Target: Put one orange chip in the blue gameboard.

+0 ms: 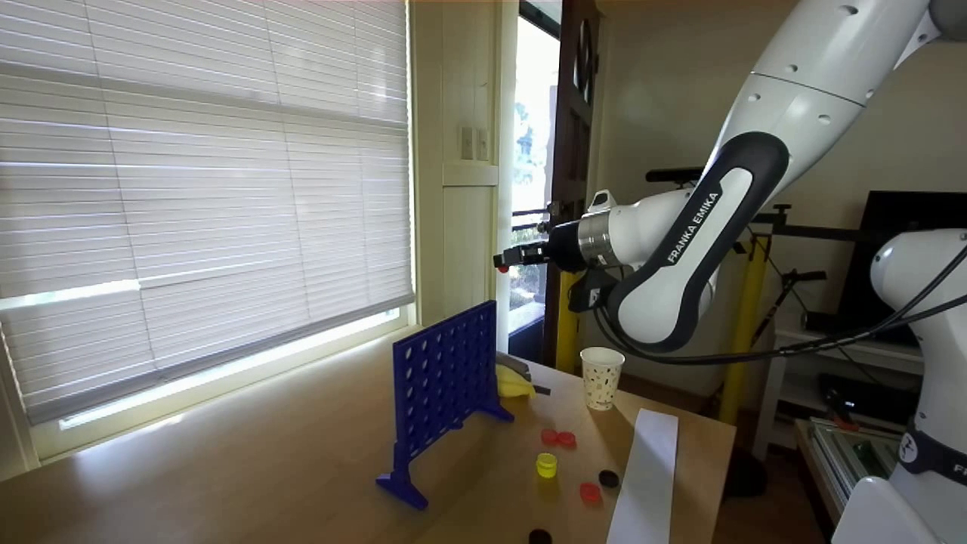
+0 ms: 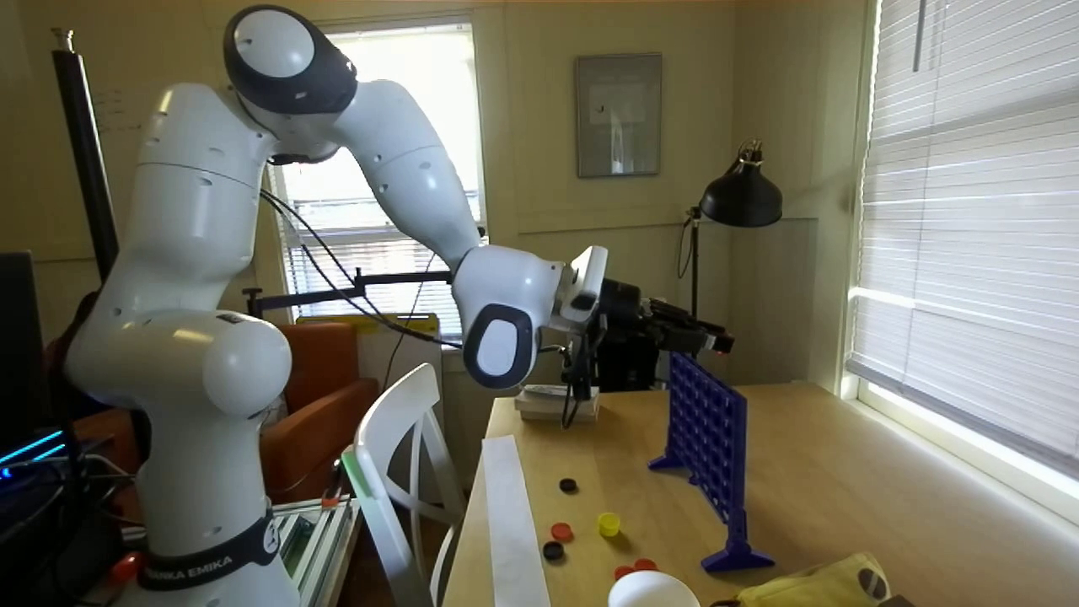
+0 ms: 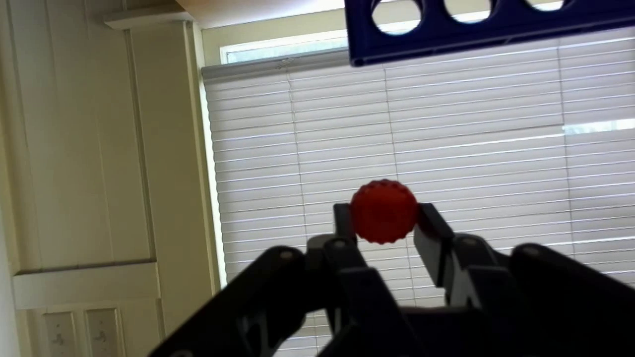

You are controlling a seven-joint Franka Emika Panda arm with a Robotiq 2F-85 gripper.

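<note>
Wrist view: my gripper (image 3: 386, 215) clamps a red disc (image 3: 383, 211). I judge the yellow chip (image 1: 547, 465) light, stiff; pinch opposite edges.

The gameboard (image 1: 447, 372) is deep blue, the pincer (image 3: 384, 220) black, its disc (image 3: 383, 211) red. A plain white strip (image 1: 647, 476) follows one edge of the tan counter (image 1: 287, 461); toward that edge the chip (image 1: 546, 465) is bright yellow and pieces (image 1: 590, 493) red or black. Near the adjoining edge, the cup (image 1: 602, 381) is off-white, its flecks apparently black and tan.
</note>
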